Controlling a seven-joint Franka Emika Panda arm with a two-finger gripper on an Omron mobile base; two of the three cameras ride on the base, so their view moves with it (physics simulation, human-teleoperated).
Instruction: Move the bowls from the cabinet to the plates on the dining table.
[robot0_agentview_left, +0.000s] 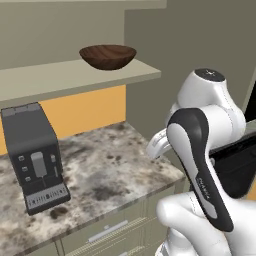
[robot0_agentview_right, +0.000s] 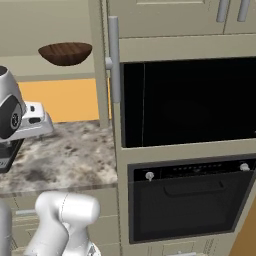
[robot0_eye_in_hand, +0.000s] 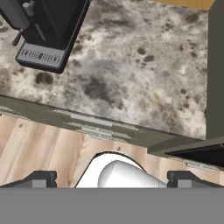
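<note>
Our white arm hides part of the speckled grey-brown stone counter (robot0_agentview_left: 125, 165) beneath the beige-grey wall cabinet (robot0_agentview_left: 75, 75).
We see the round dark brown wood-grain bowl (robot0_agentview_left: 108, 56) alone on its plain shelf; the dark box-shaped coffee machine (robot0_agentview_left: 34, 157) is cropped in the hand view; our gripper (robot0_eye_in_hand: 112, 177) gapes wide, empty.
</note>
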